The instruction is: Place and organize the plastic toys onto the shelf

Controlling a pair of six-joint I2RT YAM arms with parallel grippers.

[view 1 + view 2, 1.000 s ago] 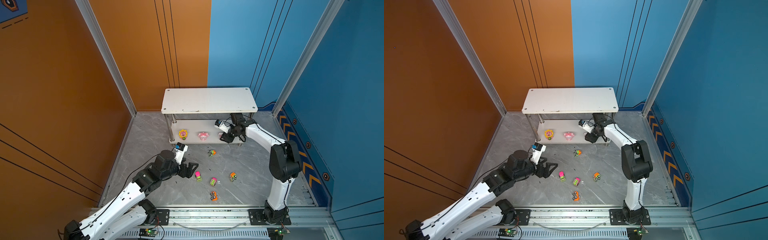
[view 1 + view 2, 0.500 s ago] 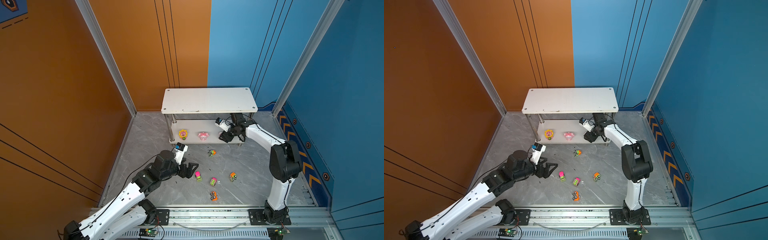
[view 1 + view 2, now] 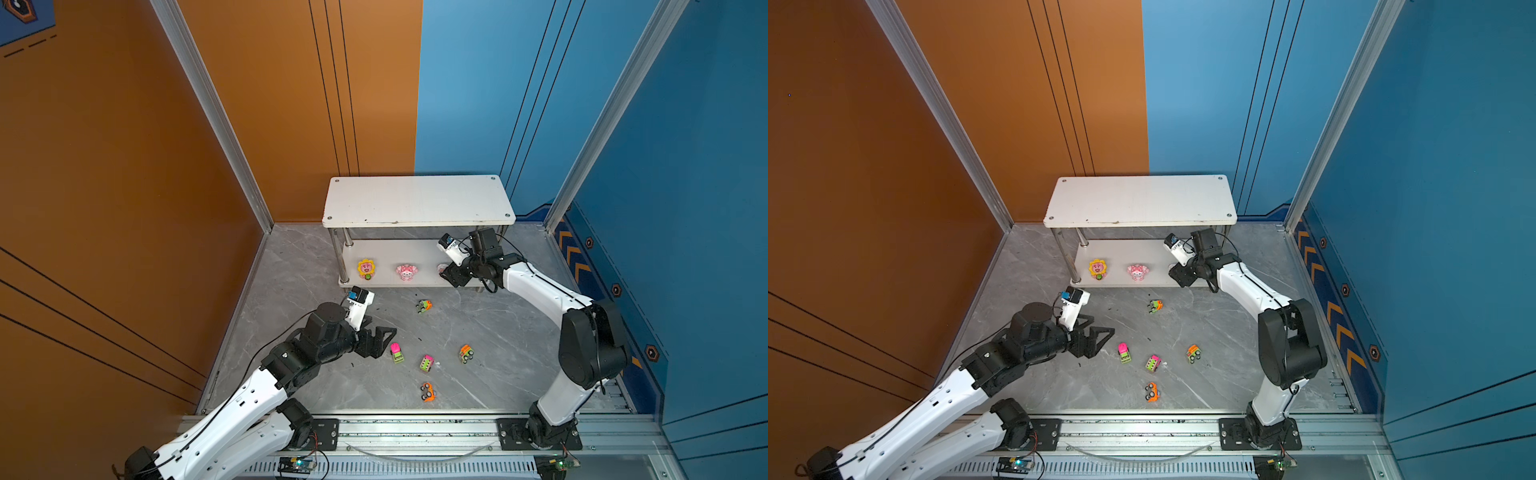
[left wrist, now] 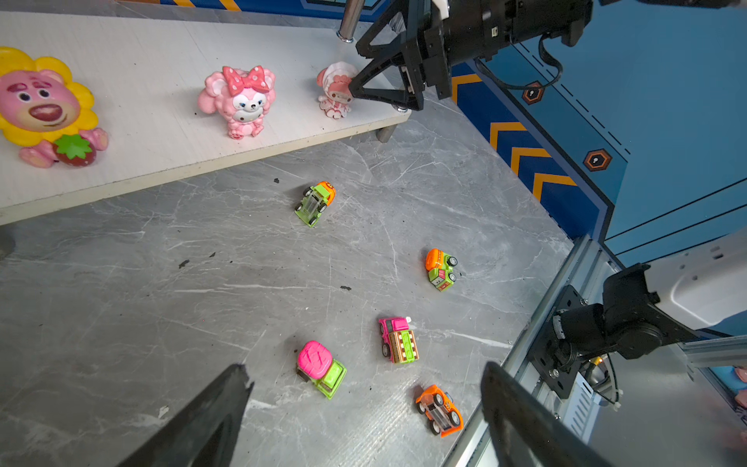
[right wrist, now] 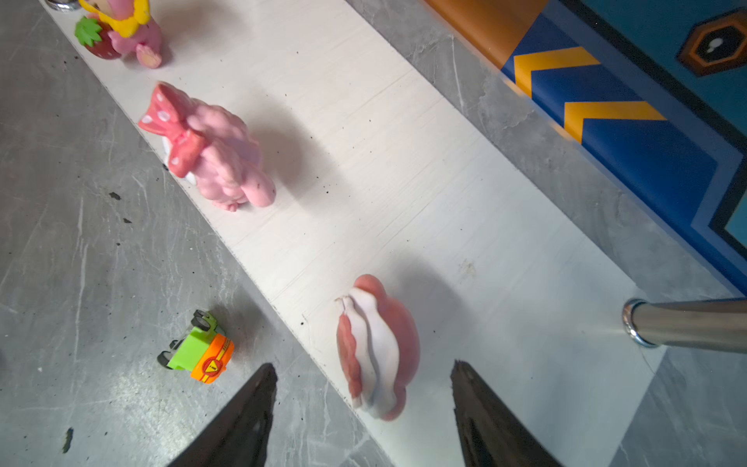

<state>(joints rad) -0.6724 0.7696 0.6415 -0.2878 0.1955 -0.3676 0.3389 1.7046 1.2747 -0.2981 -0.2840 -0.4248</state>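
At the shelf (image 5: 364, 161) edge, spread fingers (image 5: 250, 412) flank a figurine (image 5: 376, 347) — overhead, half-hidden.

Grey marble floor (image 3: 291, 270), orange wall (image 3: 124, 166), blue wall (image 3: 685, 166)

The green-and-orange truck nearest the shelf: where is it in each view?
Top view: green-and-orange truck on the floor before the shelf.
Top view: truck, same place.
Left wrist: truck on the floor off the shelf's edge.
Right wrist: truck on the floor beside that edge.
Shared landmark: bow figurine on the lower board.
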